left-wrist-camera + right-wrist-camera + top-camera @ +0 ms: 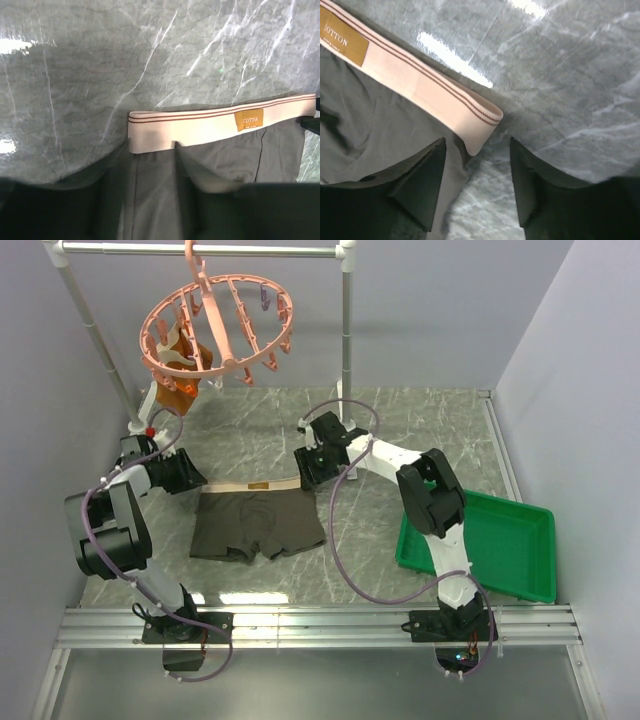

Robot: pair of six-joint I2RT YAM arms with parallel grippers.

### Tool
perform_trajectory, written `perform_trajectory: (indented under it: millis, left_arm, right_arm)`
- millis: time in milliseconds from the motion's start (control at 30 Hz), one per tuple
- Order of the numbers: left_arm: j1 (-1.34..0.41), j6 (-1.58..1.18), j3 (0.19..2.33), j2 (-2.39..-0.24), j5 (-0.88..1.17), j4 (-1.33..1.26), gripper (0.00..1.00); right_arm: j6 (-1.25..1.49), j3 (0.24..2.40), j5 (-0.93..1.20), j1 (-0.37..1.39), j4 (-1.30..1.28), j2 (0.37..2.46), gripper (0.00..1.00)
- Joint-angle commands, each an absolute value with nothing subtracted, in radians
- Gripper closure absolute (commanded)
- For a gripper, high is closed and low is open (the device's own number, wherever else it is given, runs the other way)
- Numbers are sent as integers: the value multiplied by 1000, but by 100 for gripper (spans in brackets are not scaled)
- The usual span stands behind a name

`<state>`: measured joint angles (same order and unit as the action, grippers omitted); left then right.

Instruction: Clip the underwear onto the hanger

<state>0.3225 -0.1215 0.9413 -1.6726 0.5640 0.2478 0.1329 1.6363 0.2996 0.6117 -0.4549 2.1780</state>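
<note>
The underwear (pixel 258 525) lies flat on the marble table, tan waistband (pixel 250 486) at the far side. My left gripper (pixel 196 483) is at the waistband's left end. In the left wrist view its blurred dark fingers (pixel 112 200) stand apart either side of the underwear's left edge, tips at the waistband's lower edge. My right gripper (pixel 311 473) is at the right end. In the right wrist view (pixel 477 185) it is open, its jaws either side of the waistband's corner (pixel 480 122). The pink hanger (pixel 215 325) hangs above the back left.
A white-grey pipe rack (pixel 200 250) carries the hanger. A small orange-brown garment (pixel 183 385) hangs clipped on its left side. A green tray (pixel 500 545) sits at the right beside the right arm. Walls close the left, back and right.
</note>
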Motion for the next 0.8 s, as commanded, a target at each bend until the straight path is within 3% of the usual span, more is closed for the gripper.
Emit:
perform_trajectory:
  millis: [0,67,100,433,500,700,767]
  left_arm:
    - [328,-101,976,-1597,607,225,50]
    - [330,-81,980,-1553,620,244,42]
    - [331,-74,980,-1501,638,262,33]
    - [356,-21,850,-973,758,265,16]
    - [356,-12,845,-860,759,278,1]
    - [356,-155,828,-674,626,222,1]
    - [356,-144,844,-640,620,244,1]
  right_arm:
    - [121,1674,282,615,-494,2092,38]
    - [118,1666,293,615,-506,2037,38]
    - [118,1651,295,615,-509,1989,37]
    - [60,1450,218,611,-427,1548,36]
    - [34,1459,167,611,-451,1490,36]
    - [-66,1453,84,607,-476,1382,35]
    - [-84,1445,84,607,-430,1350,27]
